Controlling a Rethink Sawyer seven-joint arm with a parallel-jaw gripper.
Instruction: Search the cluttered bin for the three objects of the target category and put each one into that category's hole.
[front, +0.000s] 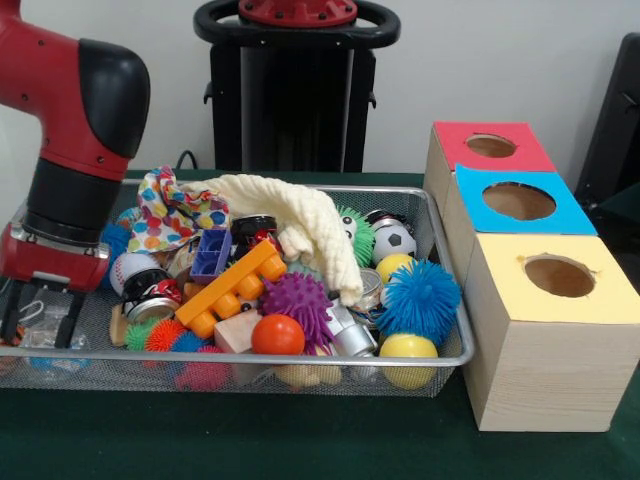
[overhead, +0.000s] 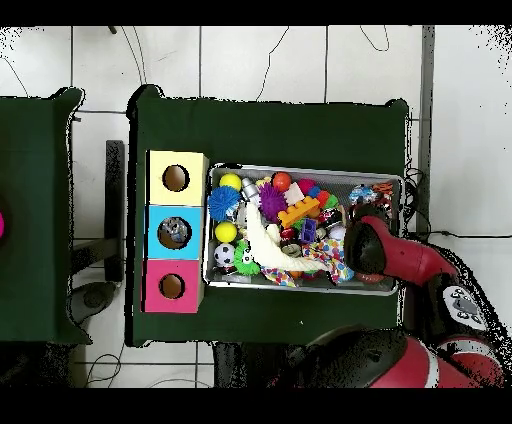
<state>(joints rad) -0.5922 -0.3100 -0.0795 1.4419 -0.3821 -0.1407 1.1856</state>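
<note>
Wire-mesh bin (front: 445, 352) heaped with toys on the green counter (front: 300, 440), hand (front: 38, 322) low at one end with fingers spread and empty, spiky rubber purple ball (front: 296, 303) and blue ball (front: 418, 298) well away from it, cream knitted cloth (front: 300, 225) draped over, wooden boxes (front: 545, 340) with round holes beyond

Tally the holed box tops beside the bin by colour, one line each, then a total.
Red box top: 1
Blue box top: 1
Yellow box top: 1
Total: 3
</note>
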